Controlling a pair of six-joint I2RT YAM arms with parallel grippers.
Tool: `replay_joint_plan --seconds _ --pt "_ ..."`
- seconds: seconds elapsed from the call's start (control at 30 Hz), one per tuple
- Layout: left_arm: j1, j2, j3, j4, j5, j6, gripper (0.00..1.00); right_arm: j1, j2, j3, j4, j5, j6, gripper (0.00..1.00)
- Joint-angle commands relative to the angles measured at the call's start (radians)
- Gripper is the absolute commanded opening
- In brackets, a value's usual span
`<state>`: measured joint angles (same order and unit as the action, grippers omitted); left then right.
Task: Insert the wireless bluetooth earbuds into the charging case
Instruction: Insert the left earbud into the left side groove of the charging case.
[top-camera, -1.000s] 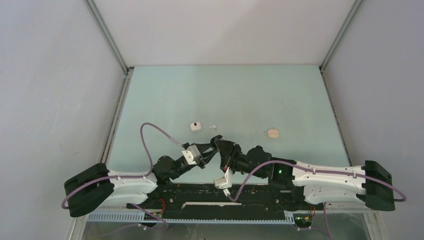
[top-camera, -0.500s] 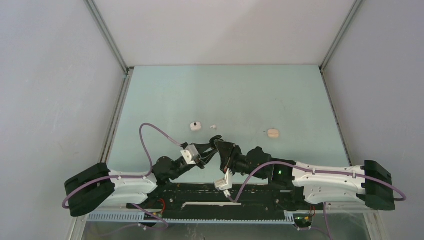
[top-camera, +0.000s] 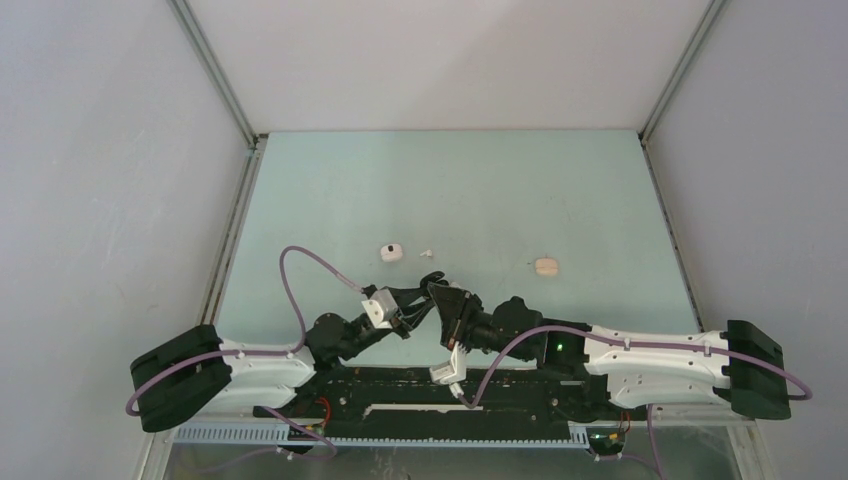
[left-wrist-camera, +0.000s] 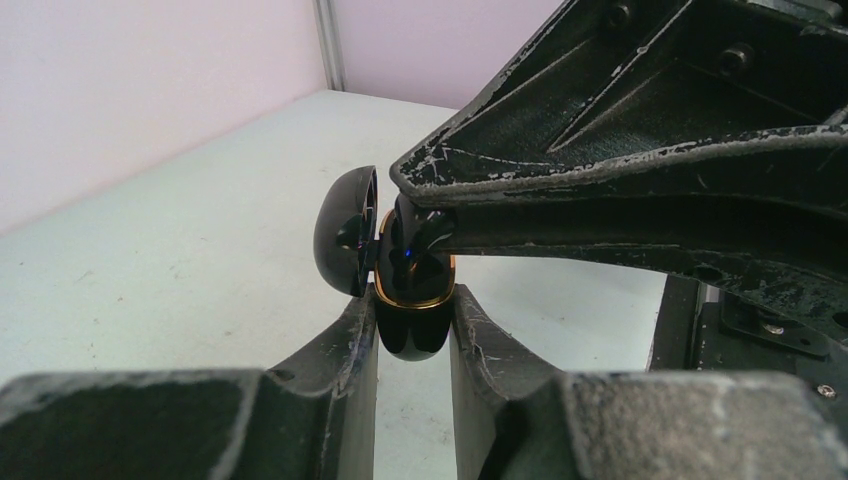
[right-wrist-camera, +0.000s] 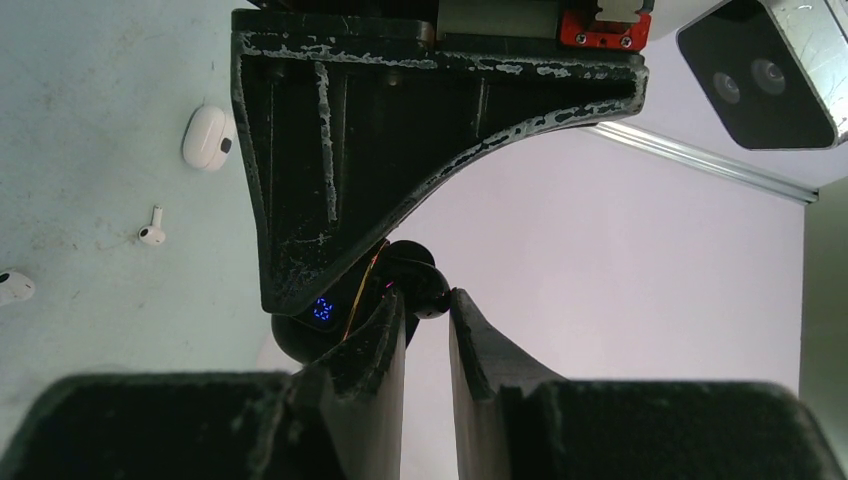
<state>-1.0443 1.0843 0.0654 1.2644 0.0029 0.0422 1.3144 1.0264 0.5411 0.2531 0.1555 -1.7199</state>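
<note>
Since the left gripper (left-wrist-camera: 412, 305) was clamped shut on the body of the black case (left-wrist-camera: 410, 340), its lid (left-wrist-camera: 342, 230) swung open, the inserting fell to the right gripper (right-wrist-camera: 422, 300). Its jaws stood almost closed on what I took for a black bud (right-wrist-camera: 412, 272), right at the case's gold-rimmed mouth. To do this well, I judged, the bud should go in stem first and in line with its well. The push should be gentle while the left arm kept the case from tilting, and the jaws should part only once the bud sat down. Whether the bud had seated at all was hidden: the right fingers covered the mouth, black lay on black, and bud and lid were hard to tell apart. Beyond the case on the table (top-camera: 480, 190) lay a white bud (right-wrist-camera: 152, 233), and beyond and to the case's left a white case (right-wrist-camera: 208, 137). Another white thing (right-wrist-camera: 12, 287) was cut off at the edge of the right wrist's view. A pale case (top-camera: 545, 266) lay well off to the case's right.
</note>
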Motion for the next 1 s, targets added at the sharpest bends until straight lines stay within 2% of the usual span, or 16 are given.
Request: replay_joint_plan --seconds 0.0,0.57,0.97 --pt "0.007 -0.009 0.005 0.108 -0.015 -0.007 0.0 0.011 -0.002 -0.01 -0.013 0.011 -0.027 0.17" --pt "0.009 0.002 0.011 0.098 -0.011 -0.004 0.0 0.012 -0.001 0.029 -0.107 0.036 -0.034 0.51" --pt "0.009 -0.002 0.02 0.073 0.03 0.002 0.0 0.012 0.034 0.186 -0.349 0.058 0.063 0.58"
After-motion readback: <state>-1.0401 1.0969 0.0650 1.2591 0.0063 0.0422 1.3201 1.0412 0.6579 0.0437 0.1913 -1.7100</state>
